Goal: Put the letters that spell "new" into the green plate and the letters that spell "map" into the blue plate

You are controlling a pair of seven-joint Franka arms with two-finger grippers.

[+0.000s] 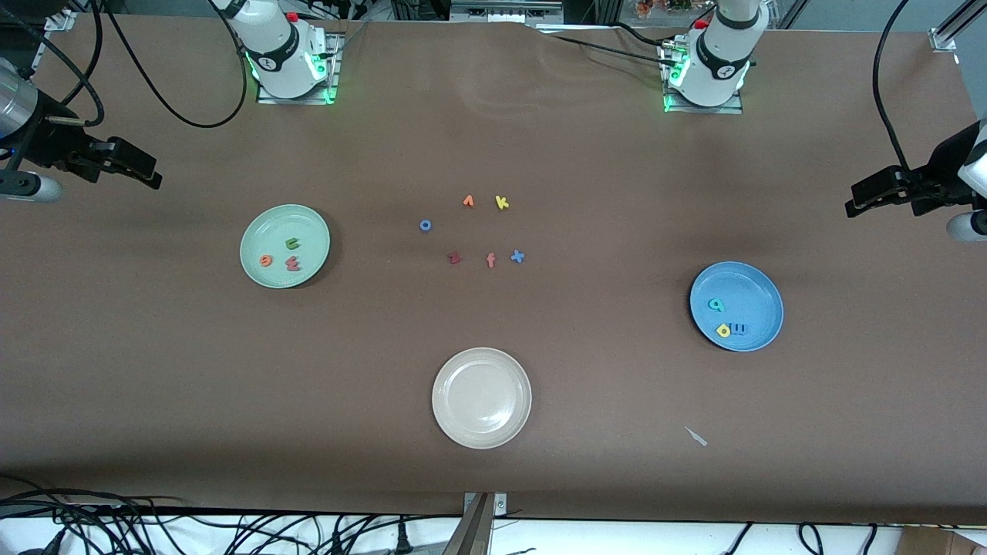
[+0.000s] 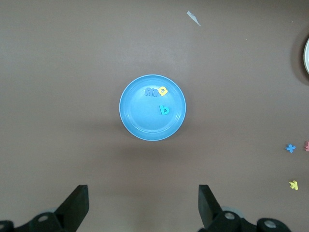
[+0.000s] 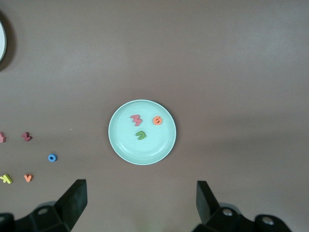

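Brown table (image 1: 154,370) (cables along edge); left gripper (image 2: 143,205), right gripper (image 3: 141,203) open wide, empty.

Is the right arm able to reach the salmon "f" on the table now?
Probably yes. The right hand is open and holds nothing, and the salmon "f" lies flat on bare table with space around it. Nothing stands between them.

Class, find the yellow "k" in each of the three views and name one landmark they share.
Front view: yellow "k", beside the orange "v".
Left wrist view: at the picture's edge, near the blue "x".
Right wrist view: at the edge, beside the "v".
Shared landmark: the cream-white plate.
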